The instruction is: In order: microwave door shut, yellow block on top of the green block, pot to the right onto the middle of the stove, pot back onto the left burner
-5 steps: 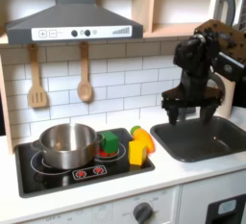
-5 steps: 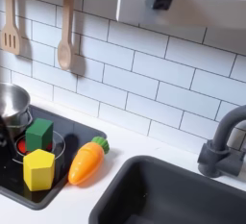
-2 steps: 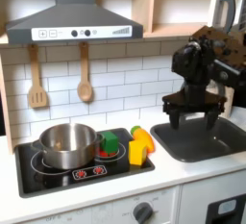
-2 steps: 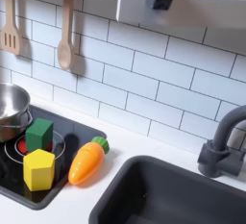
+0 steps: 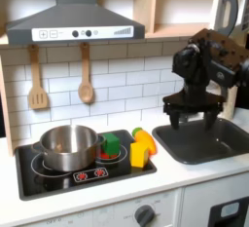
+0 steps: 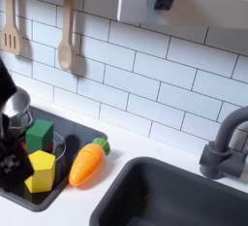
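Observation:
The steel pot (image 5: 68, 145) sits on the left burner (image 5: 34, 163) of the black stove (image 5: 88, 178). To its right in the first exterior view stand the green block (image 5: 111, 143) and the yellow block (image 5: 140, 154), side by side and apart. My gripper (image 5: 197, 122) hangs open over the sink, fingers down, nothing between them. In the second exterior view the green block (image 6: 40, 135) stands behind the yellow block (image 6: 41, 170), and a dark blurred shape at the second exterior view's left edge covers part of the pot (image 6: 16, 104). The microwave door (image 5: 229, 5) is at the top right; I cannot tell whether it is shut.
An orange toy carrot (image 6: 87, 162) lies beside the blocks at the stove's right edge. A dark sink (image 5: 199, 141) with a grey tap (image 6: 225, 143) fills the counter's right part. A wooden spatula (image 5: 37, 80) and spoon (image 5: 86, 75) hang on the tiled wall under the range hood (image 5: 73, 21).
The arm has shifted slightly left above the sink and stays open. A dark blurred shape has come into the second exterior view's left edge, over the pot.

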Controlling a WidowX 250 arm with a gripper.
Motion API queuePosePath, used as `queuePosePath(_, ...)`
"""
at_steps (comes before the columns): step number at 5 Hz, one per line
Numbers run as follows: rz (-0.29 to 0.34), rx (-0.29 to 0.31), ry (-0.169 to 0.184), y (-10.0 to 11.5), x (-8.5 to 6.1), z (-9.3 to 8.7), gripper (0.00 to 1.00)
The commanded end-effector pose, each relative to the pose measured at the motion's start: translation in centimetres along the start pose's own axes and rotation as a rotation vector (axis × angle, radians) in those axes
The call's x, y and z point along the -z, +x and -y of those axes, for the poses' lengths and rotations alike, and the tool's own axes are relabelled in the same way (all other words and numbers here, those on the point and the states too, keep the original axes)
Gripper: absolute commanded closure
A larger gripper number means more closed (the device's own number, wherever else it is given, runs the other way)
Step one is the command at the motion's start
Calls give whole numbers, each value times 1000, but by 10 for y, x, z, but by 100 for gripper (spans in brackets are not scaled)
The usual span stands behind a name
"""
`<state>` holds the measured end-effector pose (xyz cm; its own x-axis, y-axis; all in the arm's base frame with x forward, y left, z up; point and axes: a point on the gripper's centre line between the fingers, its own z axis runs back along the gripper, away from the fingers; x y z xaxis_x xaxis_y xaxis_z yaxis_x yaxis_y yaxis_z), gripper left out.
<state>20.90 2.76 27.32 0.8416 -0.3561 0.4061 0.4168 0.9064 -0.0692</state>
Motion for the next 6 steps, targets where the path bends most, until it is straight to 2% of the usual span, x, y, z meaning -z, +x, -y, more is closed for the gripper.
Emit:
queuePosePath(1, 8, -85, 21, 6, 0, -6, 0)
queuePosePath(2, 3, -79, -17, 16, 12, -11, 0)
queuePosePath(4, 51, -114, -24, 49, 12, -1, 0)
queuePosePath(5, 50, -116, -36, 53, 14, 5, 0)
queuePosePath(6, 45, -91, -48, 51, 15, 11, 0)
